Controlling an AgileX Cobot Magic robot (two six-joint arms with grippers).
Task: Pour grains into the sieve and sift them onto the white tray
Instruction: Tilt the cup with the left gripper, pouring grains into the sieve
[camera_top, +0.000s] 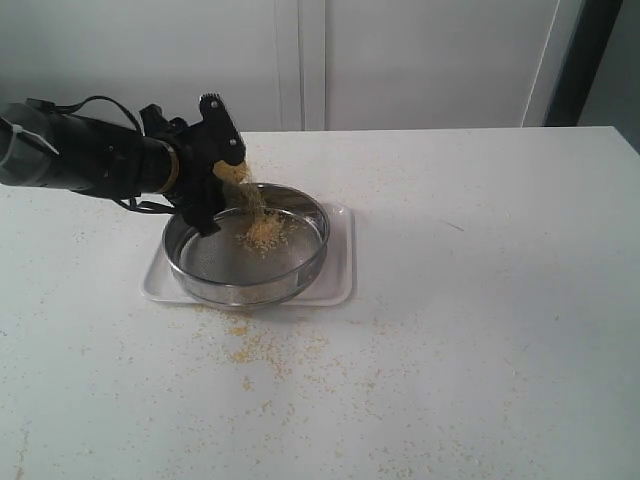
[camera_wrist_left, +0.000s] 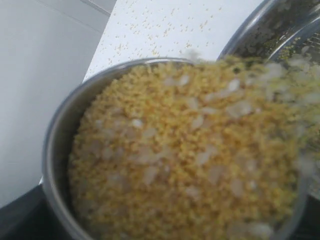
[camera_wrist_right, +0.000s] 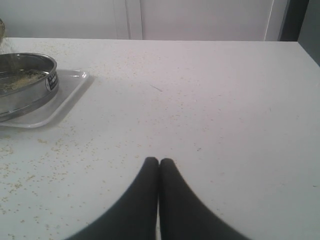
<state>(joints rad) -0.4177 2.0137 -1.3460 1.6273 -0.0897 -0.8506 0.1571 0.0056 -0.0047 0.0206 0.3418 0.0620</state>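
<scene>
My left gripper (camera_top: 220, 168) is shut on a small steel cup (camera_wrist_left: 55, 145) and holds it tipped over the far-left rim of the sieve (camera_top: 246, 286). Grains (camera_wrist_left: 185, 160), yellow with whitish rice-like bits, fill the cup to its lip and stream down. They form a small yellow heap (camera_top: 263, 234) on the mesh. The sieve stands on the white tray (camera_top: 340, 284). Far to the right of the tray, my right gripper (camera_wrist_right: 159, 161) is shut and empty well above the bare table. It sees the sieve (camera_wrist_right: 31, 89) and tray (camera_wrist_right: 66, 98) from the side.
Loose yellow grains (camera_top: 265, 350) lie scattered over the white table in front of the tray and further out. A white wall runs behind the table's far edge (camera_top: 450, 128).
</scene>
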